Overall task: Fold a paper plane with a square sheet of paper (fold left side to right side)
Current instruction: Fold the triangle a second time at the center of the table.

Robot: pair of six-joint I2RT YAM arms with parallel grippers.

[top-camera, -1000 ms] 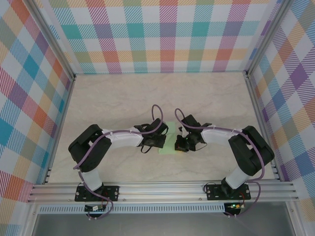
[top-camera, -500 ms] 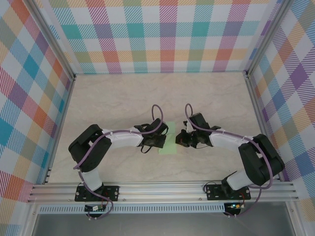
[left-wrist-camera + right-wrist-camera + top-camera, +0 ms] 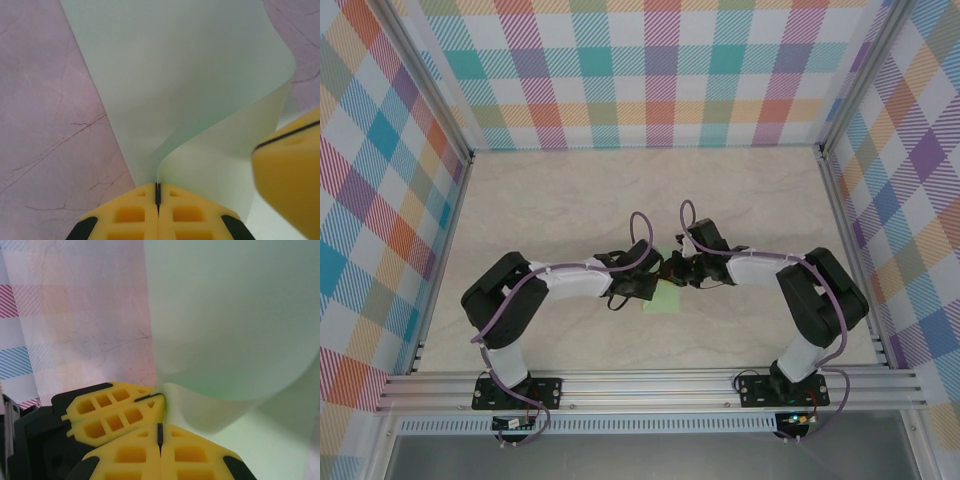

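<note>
- Top view: two arms, two end effectors, one square sheet of paper (image 3: 661, 300). The left end effector (image 3: 653, 284) and right end effector (image 3: 672, 272) sit tip to tip, nearly touching. The sheet peeks out pale green just below and between them, on the marbled surface (image 3: 570, 200). Their jaw state is too small to read from up here.
- Left wrist view: here comes the detail. The left end effector (image 3: 157, 192) has its yellow pads pressed flat together, and the sheet's (image 3: 175, 75) lifted edge runs right into the seam, so it's pinching the paper. Ahead of it the sheet curls up and over in one loose bend. One yellow finger of the right end effector (image 3: 292, 175) looms at the right, against the lower layer. Surface (image 3: 45, 125) lies to the left.
- Right wrist view: the right end effector (image 3: 160, 436) is clamped tight too; whether paper sits in its seam, I can't tell. Just beyond, to its left, the left end effector (image 3: 155, 399) nips the sheet's (image 3: 235, 315) edge. The curl arches ahead and to the right.
</note>
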